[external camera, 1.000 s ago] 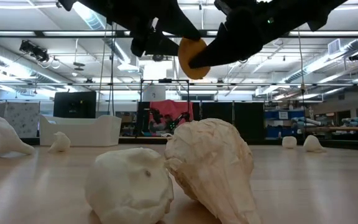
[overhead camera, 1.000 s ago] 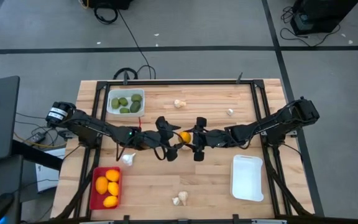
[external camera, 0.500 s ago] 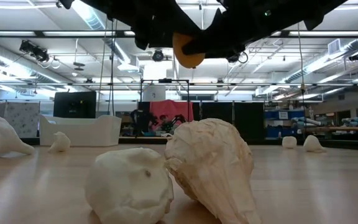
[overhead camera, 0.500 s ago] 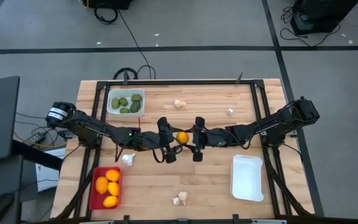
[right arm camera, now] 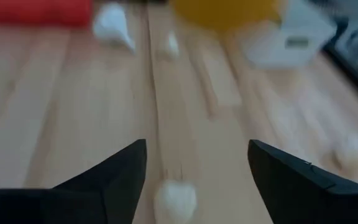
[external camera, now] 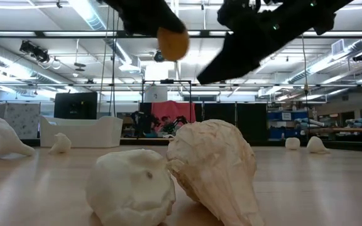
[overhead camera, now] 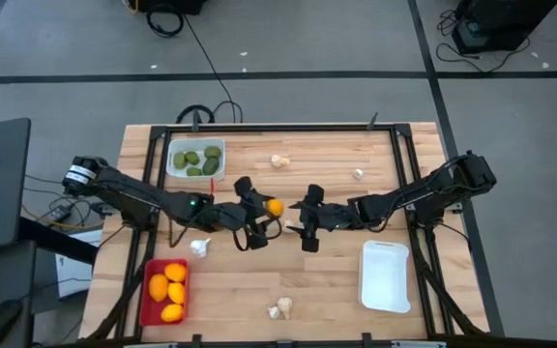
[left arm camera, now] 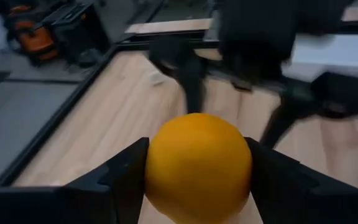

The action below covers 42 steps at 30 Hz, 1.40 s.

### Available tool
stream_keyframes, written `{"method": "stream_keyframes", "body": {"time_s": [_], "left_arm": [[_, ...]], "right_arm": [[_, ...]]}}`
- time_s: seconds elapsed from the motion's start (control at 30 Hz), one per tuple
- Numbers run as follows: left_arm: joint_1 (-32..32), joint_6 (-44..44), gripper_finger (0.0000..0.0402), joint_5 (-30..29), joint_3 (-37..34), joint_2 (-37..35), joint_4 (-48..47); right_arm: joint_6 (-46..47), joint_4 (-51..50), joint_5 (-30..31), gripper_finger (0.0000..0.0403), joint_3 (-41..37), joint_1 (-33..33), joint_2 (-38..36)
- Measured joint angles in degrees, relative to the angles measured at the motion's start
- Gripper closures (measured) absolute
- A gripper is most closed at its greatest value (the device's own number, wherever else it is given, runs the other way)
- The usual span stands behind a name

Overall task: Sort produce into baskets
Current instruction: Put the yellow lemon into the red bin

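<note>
A yellow-orange fruit (overhead camera: 275, 206) is held above the table's middle by my left gripper (overhead camera: 267, 209), which is shut on it; the fruit fills the left wrist view (left arm camera: 197, 165) and shows high in the low view (external camera: 172, 41). My right gripper (overhead camera: 296, 218) is open and empty just to the right of the fruit, which shows beyond its fingers (right arm camera: 225, 12). A white tray (overhead camera: 195, 159) at the far left holds green fruits. A red tray (overhead camera: 165, 292) at the near left holds orange fruits. A second white tray (overhead camera: 386, 275) lies at the near right. My left gripper pinches the yellow-orange fruit by its two opposite sides (left arm camera: 157, 171) between its two fingers (left arm camera: 123, 174). The fingers come roughly level from the table's left. The fruit is lifted clear of the table.
Whitish garlic pieces lie loose on the wood: one at the far middle (overhead camera: 278, 160), one at the far right (overhead camera: 358, 174), one below the left arm (overhead camera: 199, 247), two near the front edge (overhead camera: 279, 309). Two garlic pieces stand close in the low view (external camera: 212, 166).
The fruit, which was between both grippers, has gone with my left gripper a little to the left. My right gripper now stands apart from the fruit, close to where it was.
</note>
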Motion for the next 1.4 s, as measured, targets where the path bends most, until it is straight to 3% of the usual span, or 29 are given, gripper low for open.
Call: {"method": "stream_keyframes", "body": {"time_s": [0.23,0.4,0.53,1.0,1.4], "left_arm": [[-3.27,-12.29,0.0159,-1.37,7.44,-3.42,-25.53],[-8.38,-28.02,0.016,6.4,11.14,-3.5,-46.39],[-15.31,-41.39,0.016,9.48,11.28,-3.45,-54.26],[-40.34,-82.74,0.016,16.55,8.4,-3.37,-62.65],[-48.87,-97.76,0.0149,17.07,2.28,-3.34,-61.05]], "right_arm": [[7.96,-5.27,0.2,0.0101,0.04,-0.42,-0.21],[12.75,-9.07,0.02,0.011,0.1,-0.39,-0.21],[14.65,-10.44,-0.21,0.0117,0.09,-0.17,-0.21],[15.53,-10.49,-0.12,0.0124,0.09,0.81,-0.21],[14.42,-6.69,-0.39,0.0124,0.09,0.83,-0.21]]}}
